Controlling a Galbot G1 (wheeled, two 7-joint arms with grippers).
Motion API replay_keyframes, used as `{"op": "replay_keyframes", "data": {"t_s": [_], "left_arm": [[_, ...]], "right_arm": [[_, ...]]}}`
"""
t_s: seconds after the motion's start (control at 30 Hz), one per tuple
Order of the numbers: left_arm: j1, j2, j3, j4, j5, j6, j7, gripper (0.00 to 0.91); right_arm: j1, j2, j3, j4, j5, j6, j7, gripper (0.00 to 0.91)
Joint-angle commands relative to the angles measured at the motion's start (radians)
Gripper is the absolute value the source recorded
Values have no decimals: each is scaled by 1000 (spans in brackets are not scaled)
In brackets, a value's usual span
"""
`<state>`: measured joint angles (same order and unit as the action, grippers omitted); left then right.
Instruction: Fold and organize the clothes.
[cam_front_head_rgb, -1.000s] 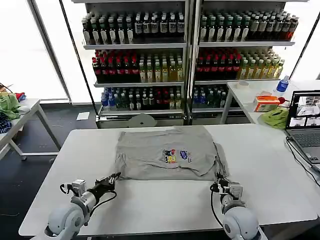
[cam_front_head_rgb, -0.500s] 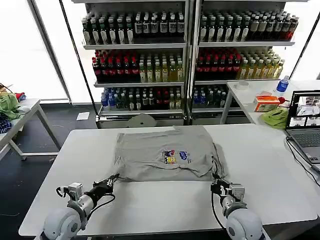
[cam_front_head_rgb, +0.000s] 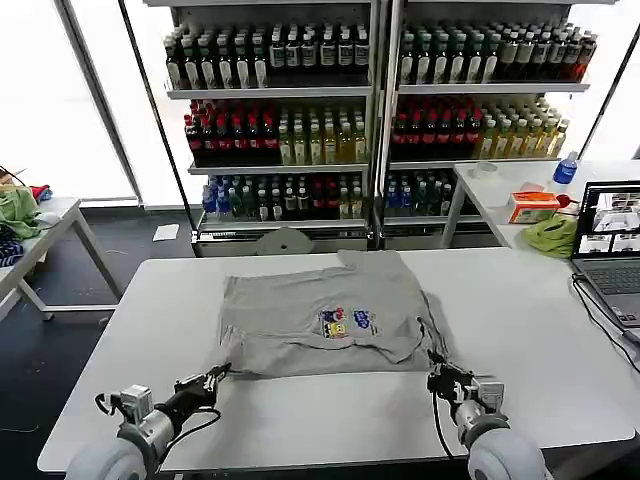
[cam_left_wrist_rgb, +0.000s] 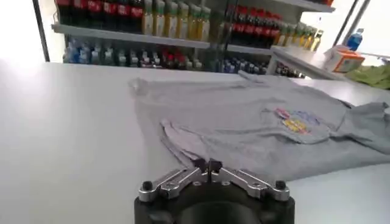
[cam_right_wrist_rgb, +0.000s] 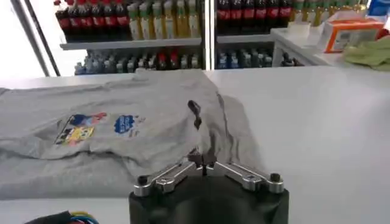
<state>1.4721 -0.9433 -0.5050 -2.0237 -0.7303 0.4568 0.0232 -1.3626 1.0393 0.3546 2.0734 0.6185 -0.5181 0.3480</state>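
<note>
Bottle shelves behind white table; laptop at right

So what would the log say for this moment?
left gripper: shut on light grey short-sleeved shirt, near-left hem | right gripper: shut on shirt, near-right hem | white table: shirt lying on it

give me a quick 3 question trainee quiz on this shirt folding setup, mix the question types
1. True or false: the grey shirt lies on the white table.
2. What is the left gripper shut on? A) a bottle B) the shirt's near hem C) the laptop
3. Fill in: the right gripper pinches the shirt's near ____ corner, on the robot's own side.

Key: 1 true. 2 B. 3 right.
</note>
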Motion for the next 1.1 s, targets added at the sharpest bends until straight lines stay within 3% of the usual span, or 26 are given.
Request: {"op": "replay_keyframes", "data": {"t_s": [0.03,0.7,1.1], "left_arm": [[118,-2,-60,-91,7,1,3,10],[342,-20,-163,-212,43,-4,28,10],[495,-44,-196,-276,77,5,9,10]], "right_arm": [[-110,-33,13,73,10,0,5,0],[-364,-57,74,215,-3,19,43,0],[-459,-84,122,262,-13,-21,58,0]]}}
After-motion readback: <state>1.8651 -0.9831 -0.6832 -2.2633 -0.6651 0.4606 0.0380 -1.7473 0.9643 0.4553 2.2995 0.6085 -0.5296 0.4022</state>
